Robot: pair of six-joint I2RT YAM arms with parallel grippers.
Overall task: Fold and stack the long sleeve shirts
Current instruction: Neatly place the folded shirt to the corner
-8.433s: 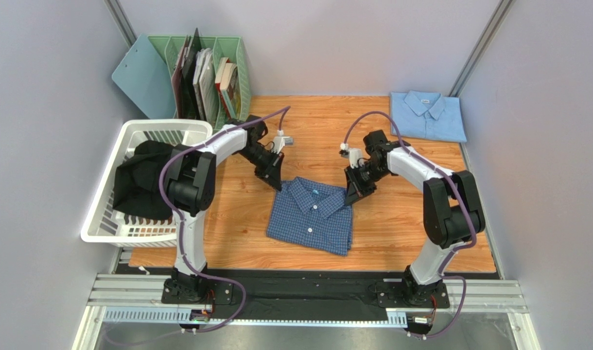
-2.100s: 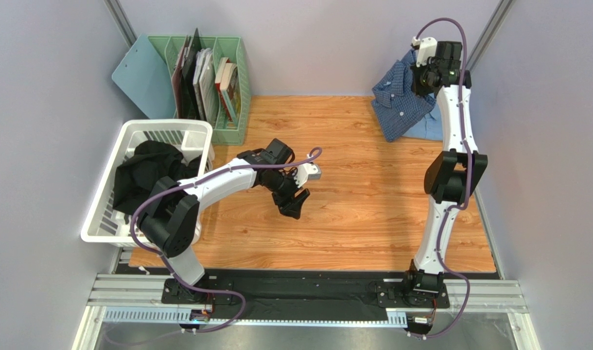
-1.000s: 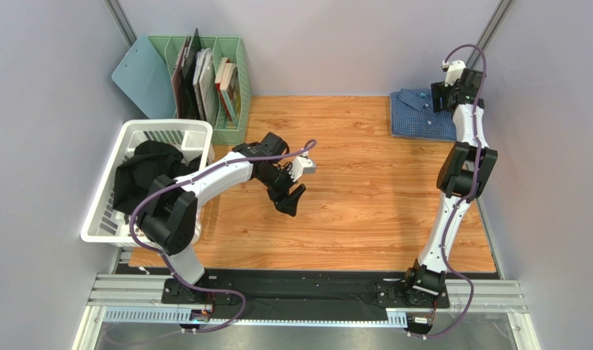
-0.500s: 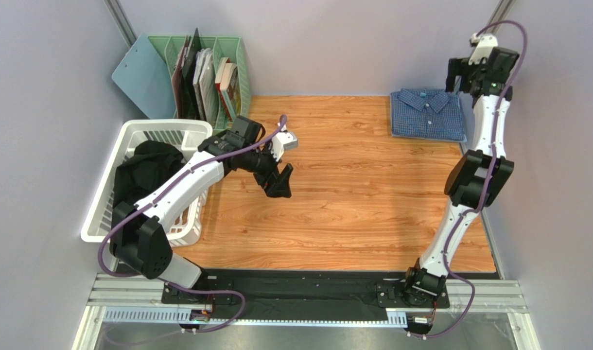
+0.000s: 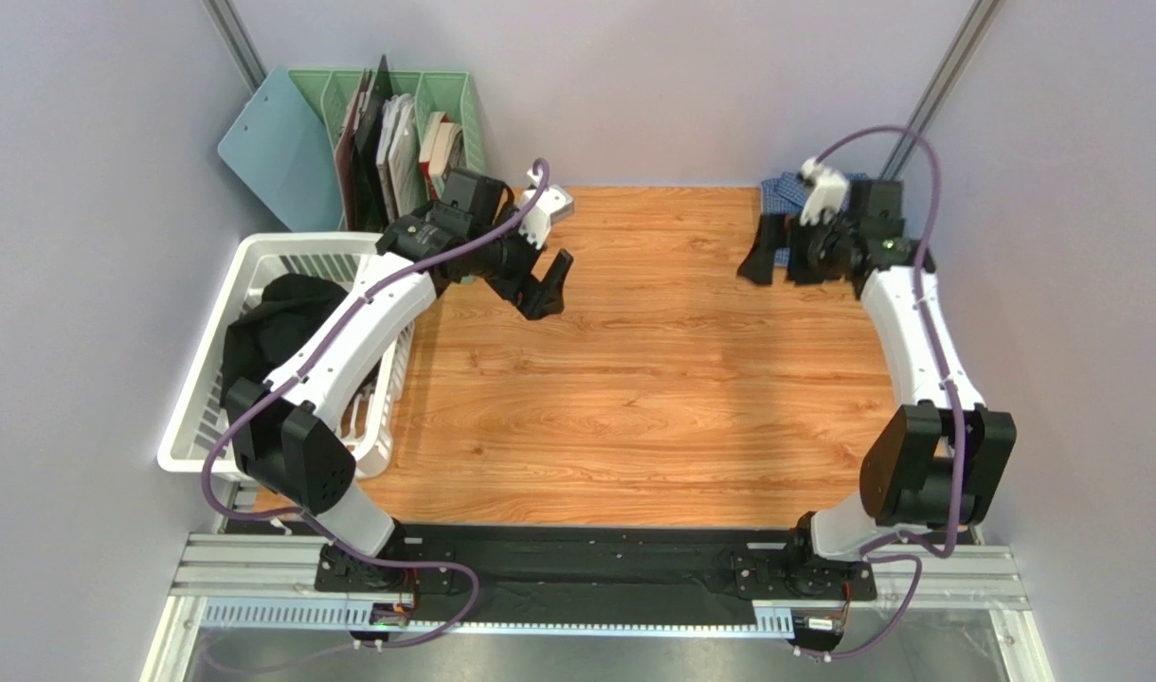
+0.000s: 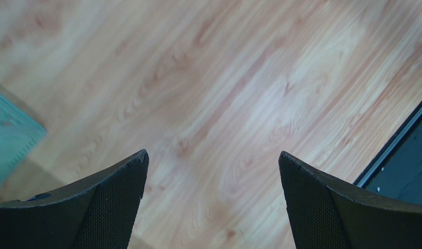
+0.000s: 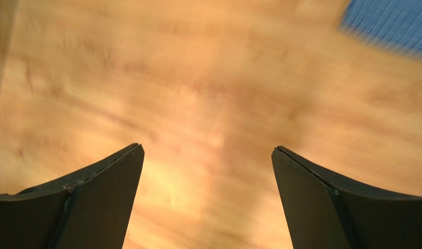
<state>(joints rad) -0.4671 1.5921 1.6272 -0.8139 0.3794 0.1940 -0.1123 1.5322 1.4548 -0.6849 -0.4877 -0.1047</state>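
My left gripper (image 6: 212, 171) and right gripper (image 7: 208, 166) gape empty; right wrist's blur catches the checked shirt (image 7: 392, 21), probably, half-hidden overhead

Checked shirt (image 5: 779, 191) at upper right of the top view is mostly hidden behind the right arm (image 5: 904, 306). Only slivers show, and whatever lies under it can't be seen. Right wrist view is motion-blurred throughout: there the checked shirt (image 7: 392, 23) is a smeared blue patch cut by the upper right corner, pattern unreadable. Left wrist view: teal object (image 6: 8, 137) cut by the left edge, unidentifiable.
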